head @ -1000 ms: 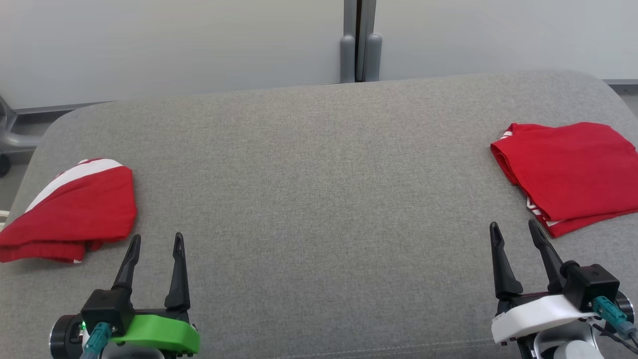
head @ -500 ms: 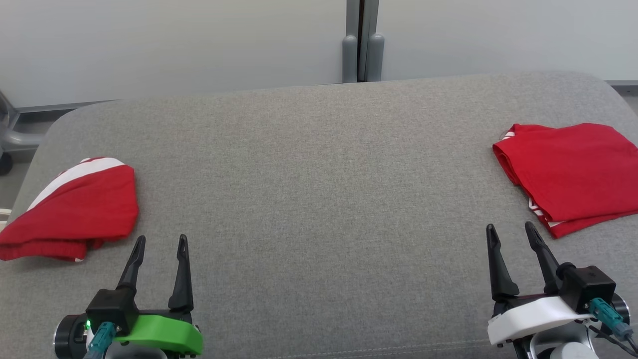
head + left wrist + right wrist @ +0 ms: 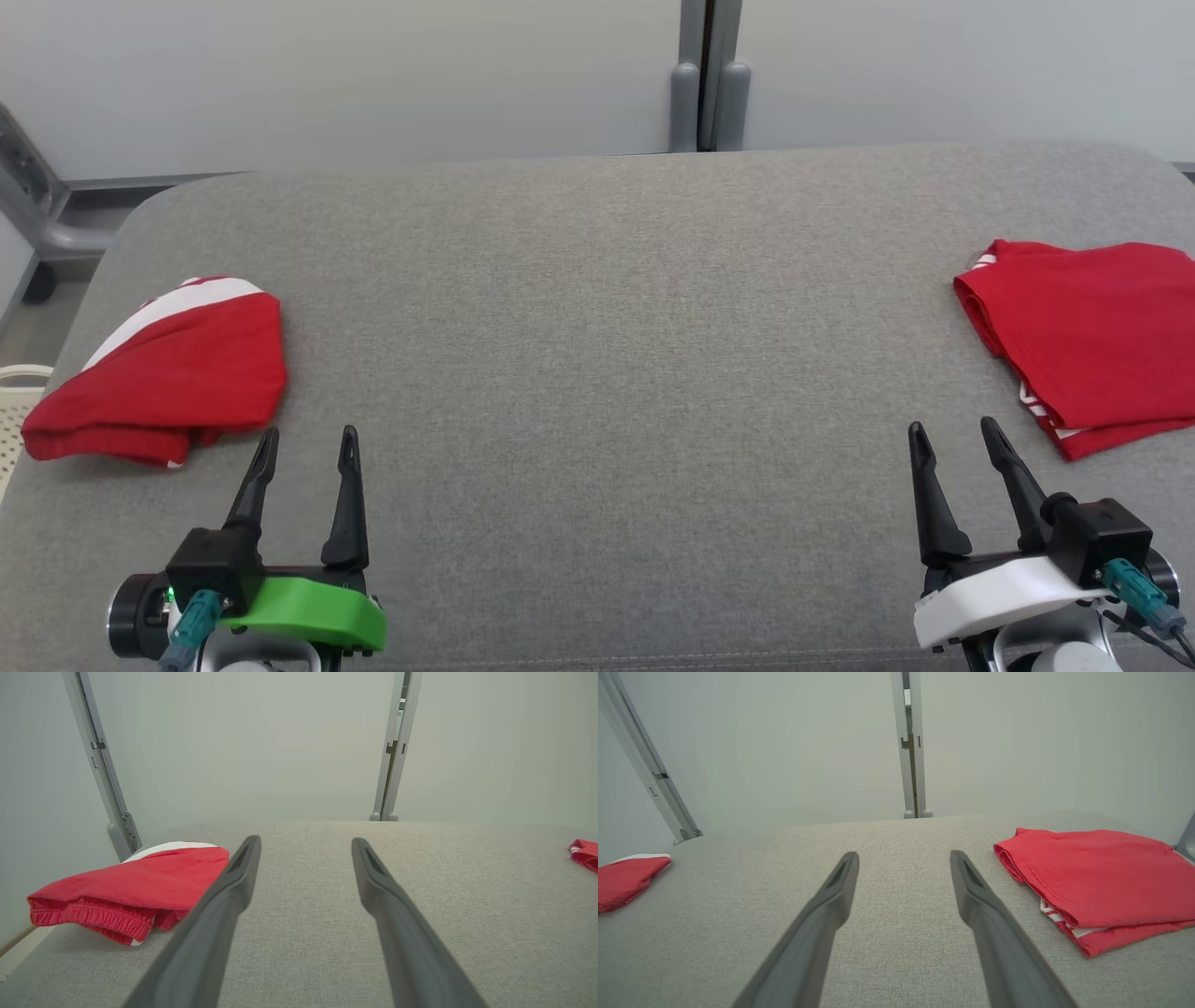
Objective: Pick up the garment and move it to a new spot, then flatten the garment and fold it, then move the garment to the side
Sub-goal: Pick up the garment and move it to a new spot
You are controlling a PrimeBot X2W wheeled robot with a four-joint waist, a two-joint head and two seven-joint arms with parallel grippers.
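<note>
Left end effector (image 3: 310, 432) low at seven o'clock, fingers spread wide, nothing between them. Right end effector (image 3: 952, 425) at five o'clock is just the same, wide and empty. Near the left one, at its ten o'clock, lies the rumpled garment (image 3: 168, 373). A folded garment (image 3: 1092, 336) sits at three o'clock on the tabletop (image 3: 597, 327). My call: take the rumpled one. Reach left, pinch through its layers by the elastic hem, and lift clear before carrying it to centre.

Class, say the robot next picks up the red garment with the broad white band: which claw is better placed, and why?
Left. The left claw, open, sits just beside the banded garment; the right claw is far across, next to the other red garment.
</note>
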